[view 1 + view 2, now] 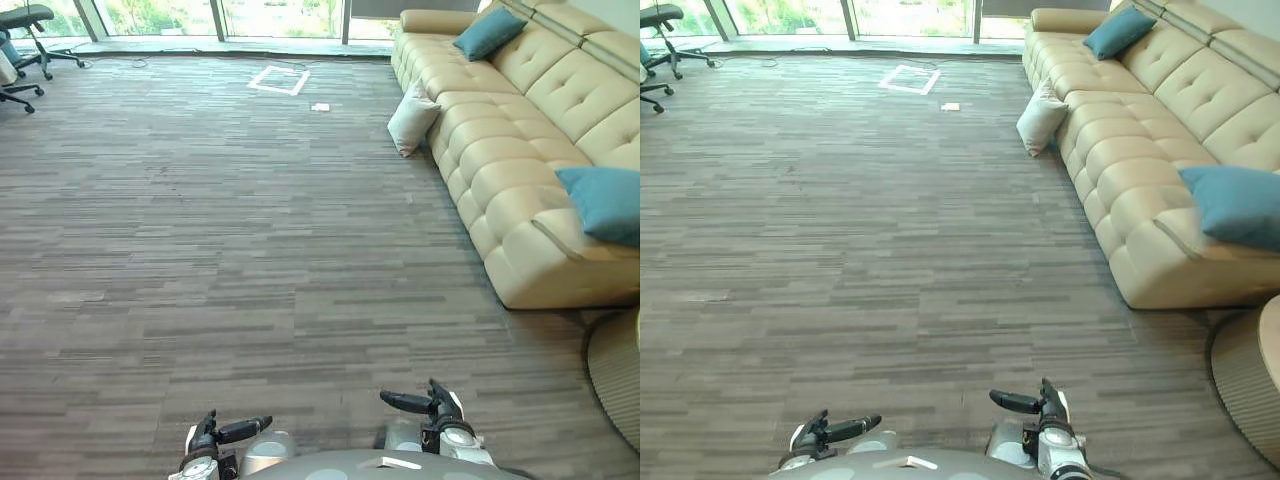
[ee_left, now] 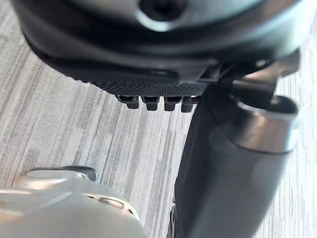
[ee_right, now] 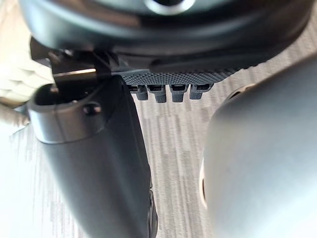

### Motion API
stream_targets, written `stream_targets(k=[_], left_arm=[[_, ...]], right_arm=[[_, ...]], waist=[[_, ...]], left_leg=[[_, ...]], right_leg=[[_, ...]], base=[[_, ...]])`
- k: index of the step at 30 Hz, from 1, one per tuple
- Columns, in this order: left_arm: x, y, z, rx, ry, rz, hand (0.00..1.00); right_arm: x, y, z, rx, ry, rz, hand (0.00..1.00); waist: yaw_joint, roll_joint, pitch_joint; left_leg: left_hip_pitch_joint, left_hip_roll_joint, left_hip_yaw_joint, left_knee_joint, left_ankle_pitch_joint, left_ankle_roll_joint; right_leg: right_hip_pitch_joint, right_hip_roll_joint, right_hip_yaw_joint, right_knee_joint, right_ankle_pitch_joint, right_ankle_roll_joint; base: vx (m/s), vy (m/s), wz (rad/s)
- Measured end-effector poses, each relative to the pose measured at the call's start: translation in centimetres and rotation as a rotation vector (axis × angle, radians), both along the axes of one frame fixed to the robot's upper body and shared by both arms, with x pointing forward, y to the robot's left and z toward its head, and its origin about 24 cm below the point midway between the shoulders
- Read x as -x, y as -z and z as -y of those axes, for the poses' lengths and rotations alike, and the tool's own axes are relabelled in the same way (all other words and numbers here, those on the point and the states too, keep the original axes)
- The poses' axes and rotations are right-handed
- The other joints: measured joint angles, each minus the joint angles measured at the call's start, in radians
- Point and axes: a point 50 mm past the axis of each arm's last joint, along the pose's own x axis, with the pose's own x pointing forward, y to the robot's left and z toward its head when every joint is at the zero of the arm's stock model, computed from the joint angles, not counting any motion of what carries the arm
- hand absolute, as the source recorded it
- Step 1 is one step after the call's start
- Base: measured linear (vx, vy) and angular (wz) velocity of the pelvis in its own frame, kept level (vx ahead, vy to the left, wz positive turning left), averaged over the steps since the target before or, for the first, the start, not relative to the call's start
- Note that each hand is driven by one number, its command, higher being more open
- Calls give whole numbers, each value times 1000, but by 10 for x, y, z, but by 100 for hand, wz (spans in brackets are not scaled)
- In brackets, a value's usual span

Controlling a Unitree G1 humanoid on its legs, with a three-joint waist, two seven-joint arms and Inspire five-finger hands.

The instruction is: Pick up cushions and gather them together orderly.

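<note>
The left hand (image 1: 240, 431) and right hand (image 1: 412, 404) hang low with fingers relaxed and apart, holding and touching nothing. Gathering looks unstarted. A white square cushion (image 1: 412, 118) leans on the floor against the cream tufted leather sofa (image 1: 520, 140). A far teal fabric cushion (image 1: 488, 33) and a near teal fabric cushion (image 1: 605, 203) lie well apart on the sofa.

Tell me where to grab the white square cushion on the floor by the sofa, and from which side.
Grip the white square fabric cushion by its upper edge, reaching down from above. It stands on edge, tilted, and leans against the front of the beige tufted leather sofa. Probably only its top and the side facing the open grey carpet are free, so come from the carpet side.
</note>
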Motion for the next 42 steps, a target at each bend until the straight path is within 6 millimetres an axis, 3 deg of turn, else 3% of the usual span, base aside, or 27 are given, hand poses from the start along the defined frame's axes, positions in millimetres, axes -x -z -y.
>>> stream_targets(k=[1, 2, 3, 4, 5, 6, 8, 9, 11, 13, 15, 17, 19, 20, 21, 23, 24, 25, 26, 28, 31, 33, 35, 36, 37, 39, 42], left_arm=[[-1, 0, -1, -6, 15, -1, 100], [-4, 0, 0, -13, 48, -10, 100], [-7, 1, 4, -8, 63, -12, 100], [-9, 0, 6, -3, 65, -4, 100], [-13, 1, 13, 23, 69, 9, 100], [-13, 1, 13, 24, 65, 10, 100], [-15, 0, 14, 33, 18, 33, 100], [-17, -2, 15, 41, -12, 55, 100], [-24, -7, 7, 23, -32, 96, 100], [-29, -10, 4, 10, -27, 131, 100], [-33, -13, 3, 3, -25, 150, 100], [-32, -12, 2, 1, -33, 146, 100], [-28, -11, 4, 0, -46, 145, 100], [-27, -10, 5, 8, -54, 142, 100], [-26, -11, -1, -7, -55, 137, 100], [-26, -11, -3, -14, -53, 134, 100], [-23, -11, -10, -31, -46, 116, 100], [-22, -11, -11, -35, -44, 110, 100], [-21, -10, -12, -40, -34, 90, 100], [-16, -7, -8, -39, -20, 56, 100], [-11, -4, -2, -36, 21, 28, 100], [-11, -3, 1, -31, 43, 20, 100], [-10, -2, 0, -33, 46, 3, 100], [-5, -1, -1, -33, 45, -11, 100], [-5, 0, -1, -30, 44, -13, 100], [-8, 0, 4, 3, 6, 9, 100], [-8, 0, 6, 29, -79, 26, 100]], right_arm=[[-1, 0, 0, 0, 0, 4, 100], [-3, -2, 5, 6, 8, 8, 100], [-2, -2, 11, 22, 10, 3, 100], [-3, -3, 13, 26, 17, 3, 100], [-1, -3, 19, 25, 70, 1, 100], [0, -3, 20, 26, 75, -3, 100], [4, -3, 24, 35, 82, -9, 100], [5, -3, 22, 33, 79, -11, 100], [8, 0, 10, 2, 80, -21, 100], [13, 3, 4, -12, 72, -38, 100], [13, 4, 0, -17, 57, -45, 100], [15, 5, -1, -21, 57, -59, 100], [24, 8, 4, -5, 62, -88, 100], [25, 9, 4, -5, 61, -98, 100], [28, 11, -2, -21, 67, -110, 100], [31, 12, -3, -22, 81, -113, 100], [32, 12, -8, -37, 87, -115, 100], [32, 13, -10, -41, 90, -115, 100], [31, 12, -11, -49, 104, -111, 100], [27, 11, -7, -38, 98, -94, 100], [18, 6, -2, -5, 47, -50, 100], [6, 2, 1, 7, 35, -12, 100], [-1, -1, 1, 7, 33, 6, 100], [-1, -1, 4, 2, 48, 9, 100], [2, -1, 7, 8, 54, 0, 100], [6, 0, 15, 16, 83, -18, 100], [3, -2, 18, 24, 87, -8, 100]], waist=[[-3, -4, 1], [-24, -1, 1], [-22, 18, -1], [-15, 27, 1], [-20, 34, 7], [-21, 37, 7], [-27, 69, 10], [-21, 82, 15], [-6, 57, 29], [8, 31, 32], [29, 30, 37], [43, 18, 44], [60, 36, 36], [64, 38, 31], [60, 6, 15], [58, -12, 0], [58, -48, -12], [55, -57, -14], [51, -63, -11], [49, -45, -1], [31, -14, -2], [12, 1, 3], [-1, -4, 6], [-15, -6, 6], [-19, -6, 2], [-19, 10, -1], [-16, 53, 13]], left_leg=[[19, -1, -2, -16, 0, -4], [82, 5, -20, -68, -10, -16], [102, 28, -35, -62, -5, -22], [98, 38, -41, -40, 5, -40], [83, 43, -55, 74, 35, -80], [69, 50, -60, 119, 40, -86], [-128, 127, -118, 611, 147, -143], [-222, 176, -110, 829, 154, -155], [-343, 217, -63, 1004, 126, -121], [-443, 215, -9, 971, 99, -91], [-552, 186, 69, 717, 46, -60], [-570, 133, 66, 504, 60, -58], [-587, 70, 25, 129, 189, -51], [-590, 62, 13, 154, 261, -26], [-605, 39, 17, 213, 280, -6], [-597, 25, 31, 246, 269, 21], [-564, -10, 45, 264, 218, 41], [-548, -25, 47, 271, 193, 47], [-493, -50, 43, 285, 136, 61], [-344, -71, 36, 258, 60, 74], [-169, -64, 2, 133, 39, 72], [-84, -30, -13, 61, 20, 40], [-6, -14, -26, 8, -8, 22], [54, -1, -50, -28, -32, 14], [68, -5, -70, -21, -32, 11], [2, 51, -97, 215, -27, -21], [-184, 134, -128, 664, 75, -126]], right_leg=[[-9, 11, 3, -76, 30, 8], [-19, 51, 40, -190, 224, -21], [-18, 71, 48, -143, 220, -112], [-27, 67, 51, -100, 188, -127], [-18, 58, 43, -15, 91, -131], [-5, 59, 40, -14, 75, -132], [112, 104, 22, -74, 12, -132], [179, 138, 24, -115, -4, -137], [316, 157, 36, -194, -32, -139], [413, 158, 54, -278, -37, -135], [510, 150, 93, -364, -32, -126], [556, 129, 111, -396, -34, -117], [634, 126, 161, -451, -75, -61], [653, 119, 178, -453, -96, -45], [650, 84, 194, -415, -107, -36], [590, 43, 205, -256, -107, -36], [499, -17, 210, -14, -84, -9], [463, -39, 216, 80, -47, 9], [390, -84, 224, 291, 99, 9], [297, -136, 173, 529, 58, -29], [176, -109, 63, 464, -51, -59], [45, -37, 9, 221, -64, -51], [-26, 9, 6, -18, -3, -13], [-27, 44, 44, -147, 149, -10], [-20, 55, 62, -131, 188, -48], [4, 68, 37, -54, 101, -139], [92, 120, 23, -78, 49, -168]], base=[[772, -241, 38], [714, -230, 36], [737, -244, 31], [757, -265, 11], [738, -278, 5], [855, -328, 19], [687, -243, 10], [568, -167, -13], [510, -111, -17], [479, -76, -24], [506, 12, -52], [477, 102, -53], [683, 227, -71], [636, 235, -55], [647, 240, -36], [628, 240, -16], [484, 183, -1], [717, 228, 11], [595, 171, 15], [652, 147, 11], [605, 45, 27], [591, -86, 29], [742, -209, 33], [552, -195, 60], [438, -156, 72], [702, -285, 54], [694, -299, 14]])
